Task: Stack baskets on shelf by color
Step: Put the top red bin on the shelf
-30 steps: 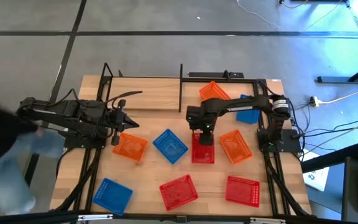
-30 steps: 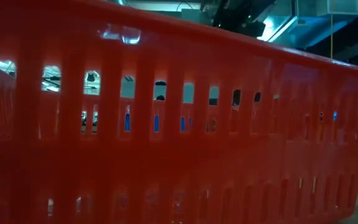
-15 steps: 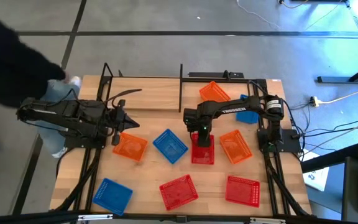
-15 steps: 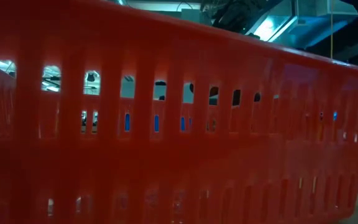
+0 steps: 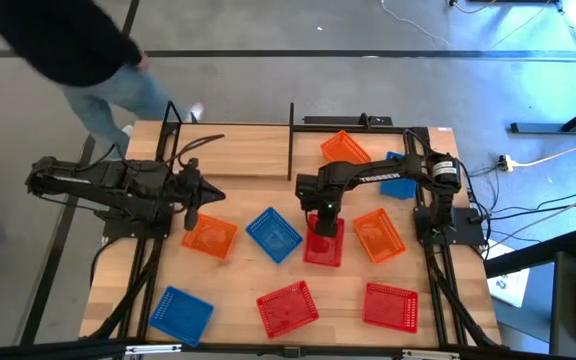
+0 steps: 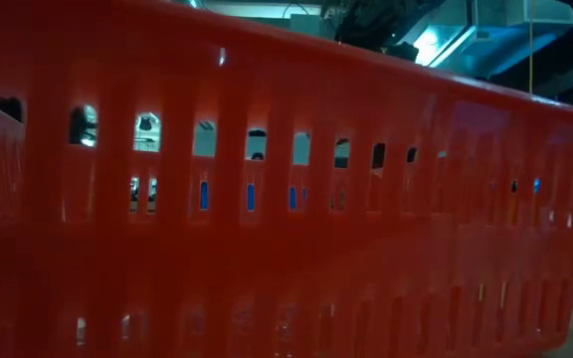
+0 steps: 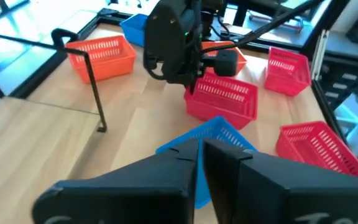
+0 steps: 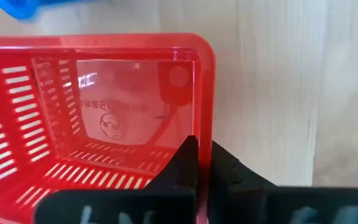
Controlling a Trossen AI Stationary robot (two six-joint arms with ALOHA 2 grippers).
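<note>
High view: I see my right gripper (image 5: 322, 217) down at the table's middle, on the far rim of a red basket (image 5: 325, 243). My left gripper (image 5: 194, 203) waits at the left side, high over the table, just beyond an orange basket (image 5: 209, 236). A blue basket (image 5: 273, 235) lies between the two. The shelf (image 5: 230, 150) runs along the far edge — no basket inside its frame that I can see. A person (image 5: 88, 50) walks past the far left corner.

Low view: a red basket wall (image 6: 267, 219) fills almost everything; I cannot place the arms here.

Left wrist view: my left fingers (image 7: 229, 174) are pressed together with nothing between them. Beyond them are the blue basket (image 7: 213, 140) and the right gripper (image 7: 191, 87) on the red basket (image 7: 222, 102).

Right wrist view: the fingers (image 8: 188, 165) pinch the red basket's wall (image 8: 204, 93) near a corner — clamped on it.
</note>
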